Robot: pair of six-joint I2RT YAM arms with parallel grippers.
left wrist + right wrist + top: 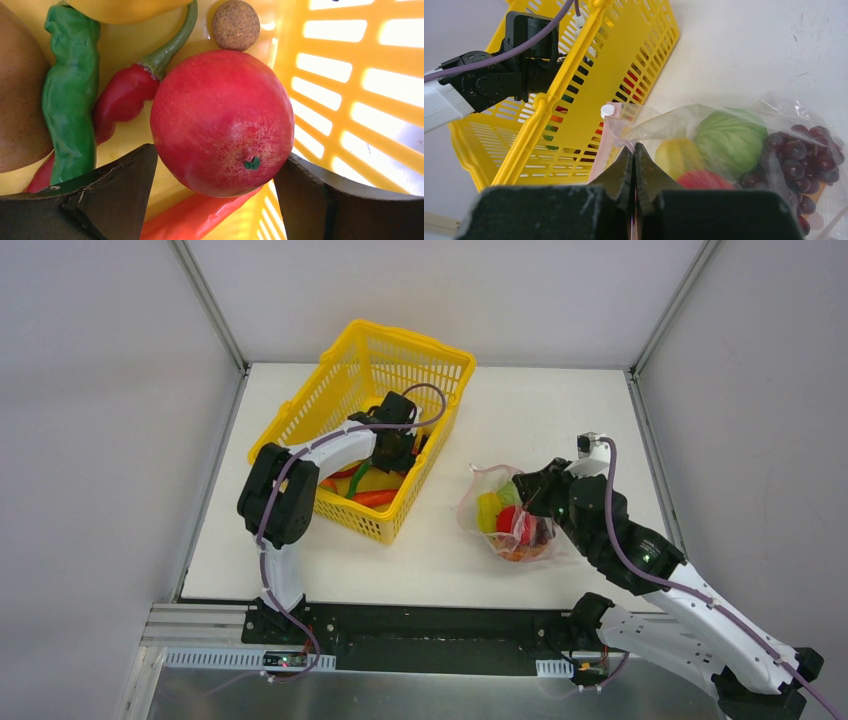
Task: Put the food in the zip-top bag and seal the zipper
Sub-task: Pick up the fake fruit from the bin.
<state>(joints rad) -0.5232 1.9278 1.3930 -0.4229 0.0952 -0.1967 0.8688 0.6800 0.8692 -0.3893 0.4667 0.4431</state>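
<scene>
In the left wrist view a big red fruit (222, 122) lies in the yellow basket (350, 75). My left gripper (221, 155) holds it, one finger touching each side. Round it lie a green pepper (70, 100), a red chili (122, 97), a brown ball (236, 25) and an orange piece (195, 215). The zip-top bag (704, 115) lies on the table right of the basket and holds a green cabbage (730, 140), purple grapes (804, 160), a yellow piece (676, 155) and a red tomato (701, 180). My right gripper (634, 150) is shut on the bag's mouth edge at the pink zipper (606, 145).
The basket (300, 410) stands at the table's back left with my left gripper (395, 450) reaching down into it. The bag (505, 515) and my right gripper (527, 498) are mid-right. Grey walls close in the white table (540, 410) on three sides.
</scene>
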